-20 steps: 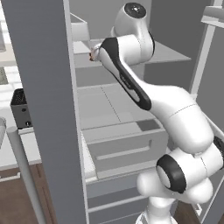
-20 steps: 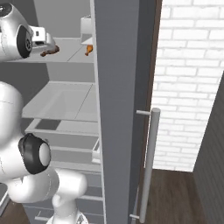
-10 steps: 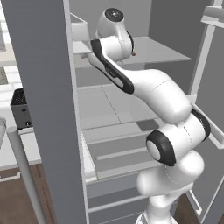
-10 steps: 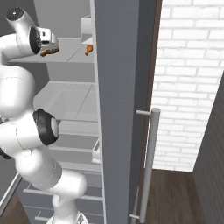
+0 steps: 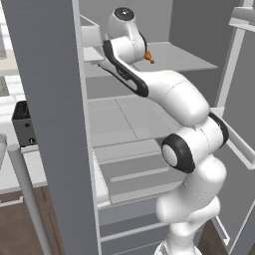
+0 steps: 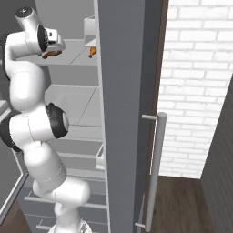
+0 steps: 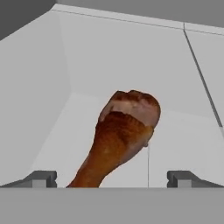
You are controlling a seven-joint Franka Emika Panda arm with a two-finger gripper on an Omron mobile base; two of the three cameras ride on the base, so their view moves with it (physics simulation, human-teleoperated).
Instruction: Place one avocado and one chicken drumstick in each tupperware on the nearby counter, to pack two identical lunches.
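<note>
1. The setting is an open grey fridge point(image 5: 149, 129) with pale shelves, its door swung aside, next to a white brick wall point(image 6: 195, 91); the white arm reaches up into the top shelf point(image 5: 174, 57).

2. In the hand view a dark reddish-brown chicken drumstick point(image 7: 122, 131) lies on the pale shelf floor point(image 7: 52, 131), its bulbous end pointing away from the camera and its thin bone end running down toward the bottom edge; it sits roughly midway between the two finger tips.

3. The gripper point(image 7: 111, 178) stands with its jaws spread wide and nothing between them is clasped; the fingers point(image 7: 41, 178) flank the bone end without touching it, as far as can be told.

4. In the right base view the same brown drumstick point(image 6: 51, 54) shows just beyond the hand, and a lighter orange drumstick point(image 6: 92, 51) lies farther along the same shelf, well apart from the first; an orange tip point(image 5: 148, 56) peeks past the wrist in the left base view.

5. The step in hand looks like the approach for the first pick, so the task seems barely begun; neither tub nor avocado is in sight here.

6. To do it well: advance along the drumstick's axis until the fingers straddle the thick part rather than the thin bone, which could slip or pivot; keep the finger tips just clear of the shelf; close only once the meat is centred; lift straight before backing out, minding the shelf lip and fridge wall.
</note>
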